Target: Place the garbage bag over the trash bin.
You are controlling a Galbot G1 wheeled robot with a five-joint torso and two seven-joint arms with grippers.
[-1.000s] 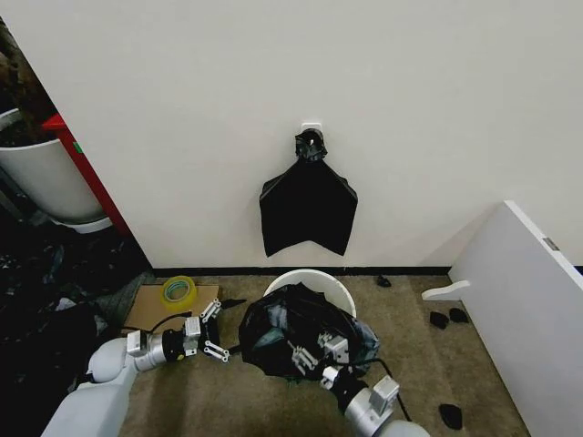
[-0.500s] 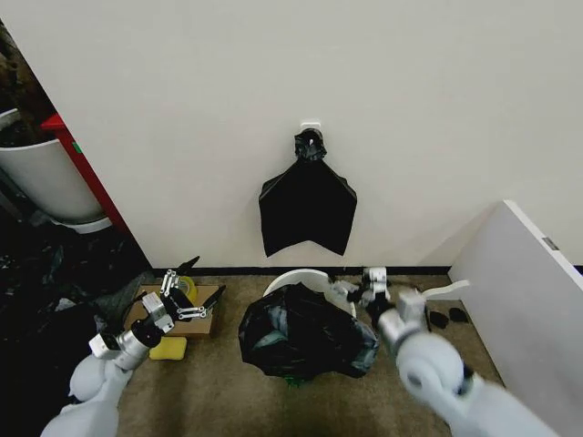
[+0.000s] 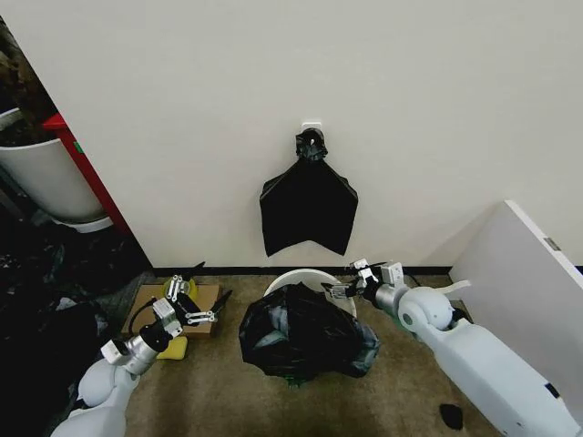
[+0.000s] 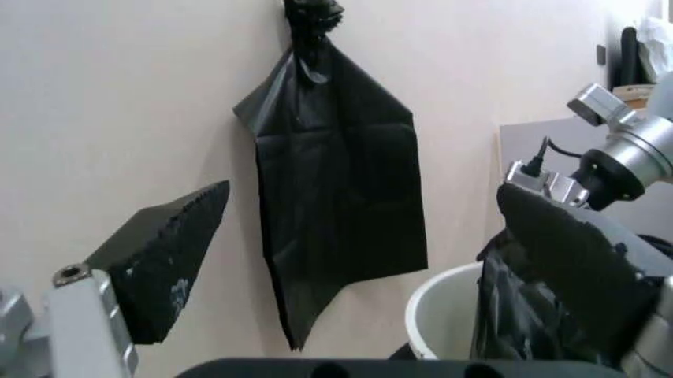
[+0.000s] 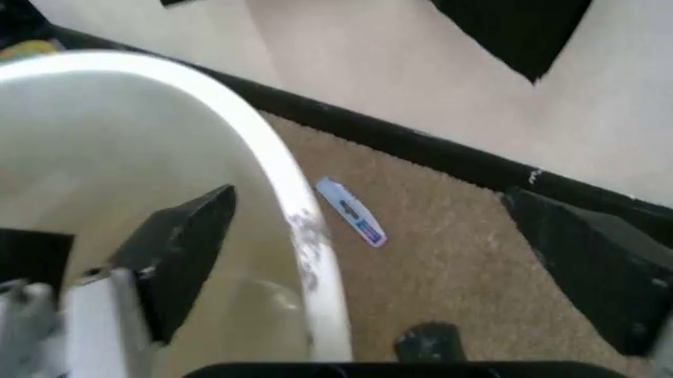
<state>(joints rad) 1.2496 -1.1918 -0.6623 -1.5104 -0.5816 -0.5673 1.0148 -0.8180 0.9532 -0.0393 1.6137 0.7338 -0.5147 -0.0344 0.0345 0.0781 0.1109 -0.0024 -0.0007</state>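
Against the wall, head view: the garbage bag (image 3: 305, 331) lies crumpled over the trash bin (image 3: 308, 280) front. Left end effector (image 3: 194, 305) is spread nearby; right end effector (image 3: 349, 285) spread at the rim. Right wrist: fingers (image 5: 179, 248) straddle the rim.

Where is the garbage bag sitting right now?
In the head view the garbage bag lies bunched over the near side of the trash bin, centred on the carpet below the wall.
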